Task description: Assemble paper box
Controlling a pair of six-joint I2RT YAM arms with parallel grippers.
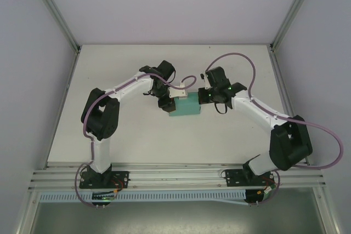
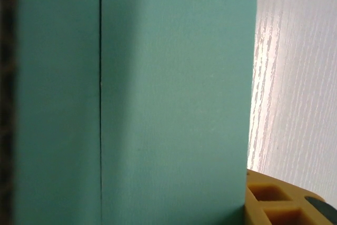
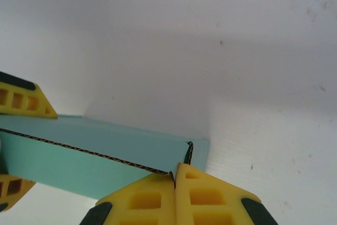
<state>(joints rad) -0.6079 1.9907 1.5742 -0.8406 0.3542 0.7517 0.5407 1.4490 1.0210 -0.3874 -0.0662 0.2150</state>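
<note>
At centre of the surface (image 1: 137, 135), noted paper box (image 1: 185, 108) lying with long axis 9 to 3 o'clock, between the two arms. Found left pincer (image 1: 166, 101) at the 9 o'clock end, half-spread and clamped across the box. Found right pincer (image 1: 204, 98) at the 3 o'clock end, closed, tips against the card's corner edge; cannot confirm a pinch there. Judged both equally near.

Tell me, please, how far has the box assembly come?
Done: the paper box has walls folded up on the table. In hand: the left hand grips one end, and the shut right hand touches the opposite corner flap. Left: a raw card edge is open on top, so closing probably remains.
</note>
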